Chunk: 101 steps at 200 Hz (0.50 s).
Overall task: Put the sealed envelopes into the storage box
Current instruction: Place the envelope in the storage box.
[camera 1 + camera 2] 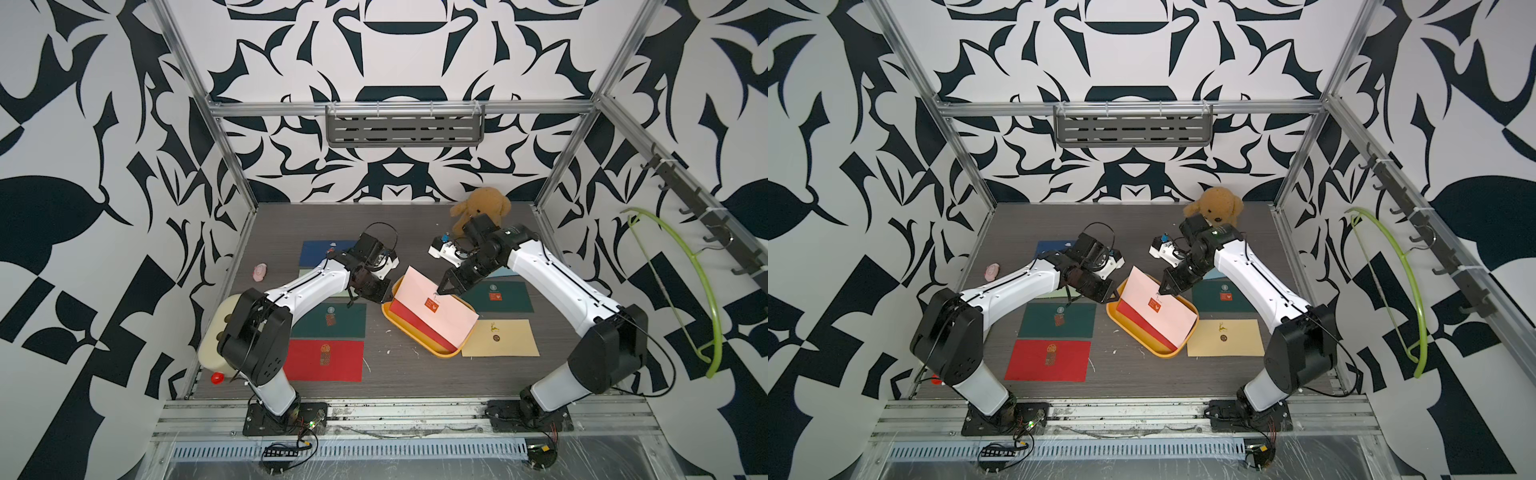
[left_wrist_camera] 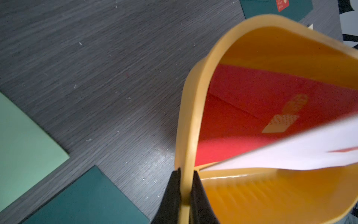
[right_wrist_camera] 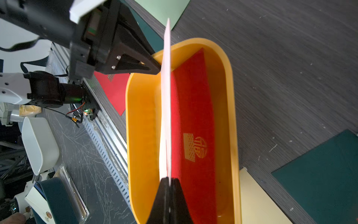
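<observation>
Top view: your L gripper (image 1: pixel 384 296) is clamped on the 10 o'clock rim corner of the shallow mustard-yellow plastic tub (image 1: pixel 432 352), mid-table. Your R gripper (image 1: pixel 439 291) pinches the top edge of the flat pink paper envelope (image 1: pixel 440 318), which stands tilted in the tub over a red envelope w/ gold print (image 1: pixel 415 324). Loose around the tub: red envelope (image 1: pixel 326 359) at 8 o'clock, dark green envelope (image 1: pixel 330 320) at 9, cream envelope (image 1: pixel 500 338) at 4. L wrist: black fingers (image 2: pixel 172 197) squeeze the yellow rim between them. R wrist: jaws pressed tight on the pink envelope, seen edge-on, its lower edge down inside the tub.
</observation>
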Each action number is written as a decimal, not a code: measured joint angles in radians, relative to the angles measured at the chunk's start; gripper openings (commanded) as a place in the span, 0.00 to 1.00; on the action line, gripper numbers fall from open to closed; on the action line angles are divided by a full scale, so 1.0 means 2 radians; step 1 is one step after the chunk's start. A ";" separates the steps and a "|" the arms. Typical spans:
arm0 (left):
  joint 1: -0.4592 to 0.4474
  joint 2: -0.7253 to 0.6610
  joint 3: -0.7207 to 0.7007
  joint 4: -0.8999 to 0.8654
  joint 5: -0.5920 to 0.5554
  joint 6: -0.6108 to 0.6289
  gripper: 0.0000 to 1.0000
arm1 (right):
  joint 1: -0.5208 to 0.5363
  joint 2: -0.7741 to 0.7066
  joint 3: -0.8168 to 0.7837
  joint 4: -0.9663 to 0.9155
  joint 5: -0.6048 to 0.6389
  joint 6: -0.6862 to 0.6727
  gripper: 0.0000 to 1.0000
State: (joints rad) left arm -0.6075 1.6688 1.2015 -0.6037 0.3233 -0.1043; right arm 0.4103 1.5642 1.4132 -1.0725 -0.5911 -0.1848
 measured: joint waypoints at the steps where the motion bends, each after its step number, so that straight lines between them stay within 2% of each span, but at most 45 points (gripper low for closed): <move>1: 0.000 0.000 0.000 0.000 0.000 0.000 0.00 | 0.000 0.000 0.000 0.000 0.000 0.000 0.00; 76: 0.001 -0.010 -0.013 0.003 0.006 0.000 0.00 | 0.000 0.013 -0.038 0.032 0.002 0.002 0.00; 101: 0.005 -0.013 -0.018 0.004 0.007 -0.001 0.00 | 0.000 0.026 -0.039 0.039 0.007 0.006 0.06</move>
State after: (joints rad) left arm -0.5968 1.6424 1.1660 -0.5953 0.3382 -0.1070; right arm 0.4103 1.6154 1.3357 -0.9939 -0.5774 -0.1730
